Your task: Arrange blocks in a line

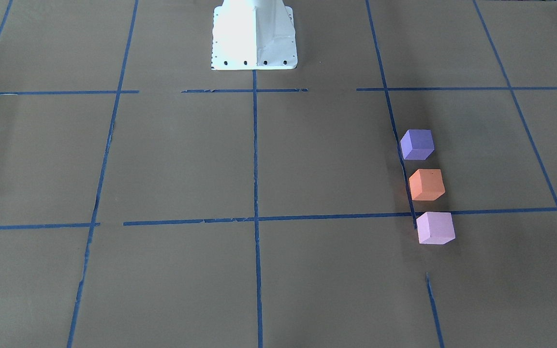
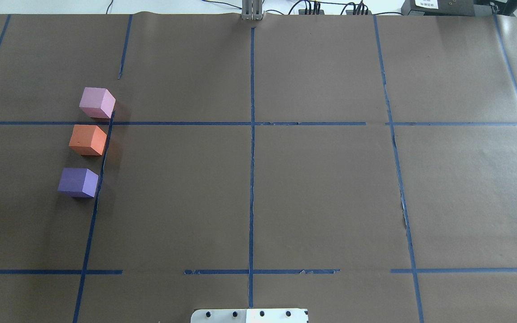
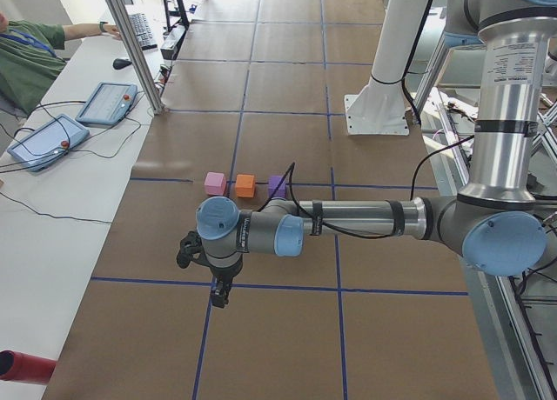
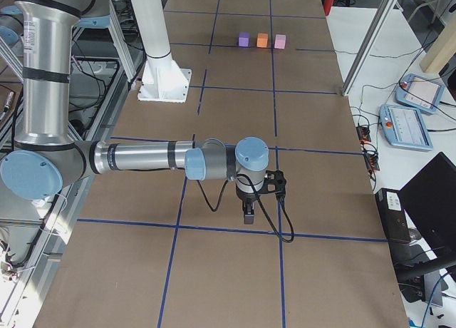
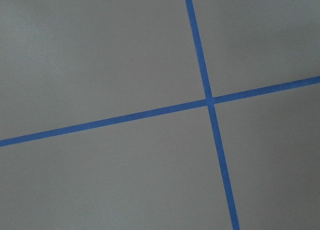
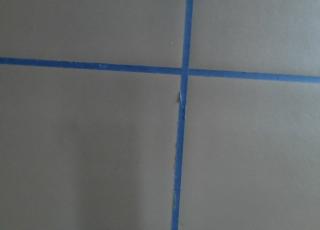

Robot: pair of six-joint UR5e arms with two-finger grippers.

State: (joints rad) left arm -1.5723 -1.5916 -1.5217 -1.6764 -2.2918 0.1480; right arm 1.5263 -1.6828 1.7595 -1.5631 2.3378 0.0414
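Note:
Three foam cubes stand in a straight row with small gaps on the brown paper, on my left side: the dark violet-blue block (image 2: 78, 182) nearest me, the orange block (image 2: 88, 140) in the middle, the pale pink-lilac block (image 2: 97, 102) farthest. They also show in the front view as violet (image 1: 417, 144), orange (image 1: 427, 184) and pink (image 1: 435, 227). My left gripper (image 3: 218, 291) hangs above the table well away from the row and shows only in the left side view. My right gripper (image 4: 247, 214) shows only in the right side view. I cannot tell whether either is open or shut.
The white robot base (image 2: 249, 315) stands at the table's near edge. Blue tape lines (image 2: 252, 134) form a grid on the paper. Teach pendants (image 3: 106, 103) and a person (image 3: 26, 61) are at a side bench. Both wrist views show only paper and tape.

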